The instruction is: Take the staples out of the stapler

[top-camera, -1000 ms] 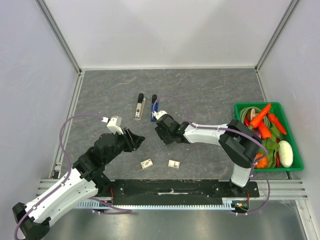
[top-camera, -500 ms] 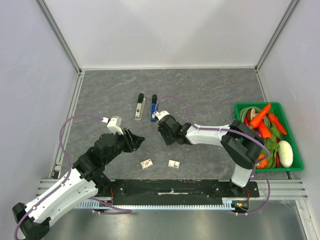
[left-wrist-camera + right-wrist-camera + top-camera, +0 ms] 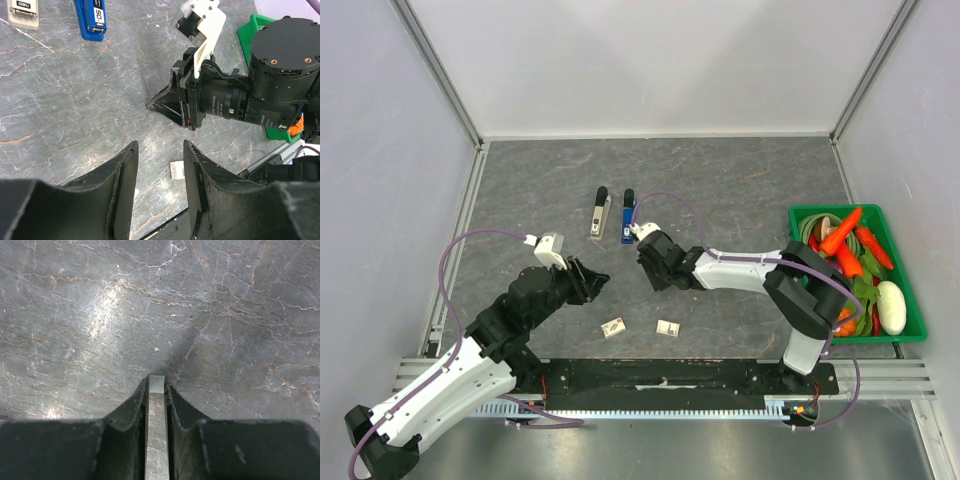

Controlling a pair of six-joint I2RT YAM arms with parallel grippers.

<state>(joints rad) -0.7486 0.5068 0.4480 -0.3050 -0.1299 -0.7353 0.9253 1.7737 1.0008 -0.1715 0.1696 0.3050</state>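
Note:
Two staplers lie at the table's middle back: a cream-coloured one and a blue one, side by side. Both show in the left wrist view. My right gripper is just in front of the blue stapler, tips down at the table. In the right wrist view it is shut on a thin silver staple strip. My left gripper is open and empty, to the left of the right one, jaws apart.
Two small whitish pieces lie near the front edge; one shows between my left fingers. A green basket of vegetables stands at the right. Metal rails run along the table's left and front edges.
My right gripper has shifted slightly to the right, and is now shut on the strip. The left arm and the staplers have not moved.

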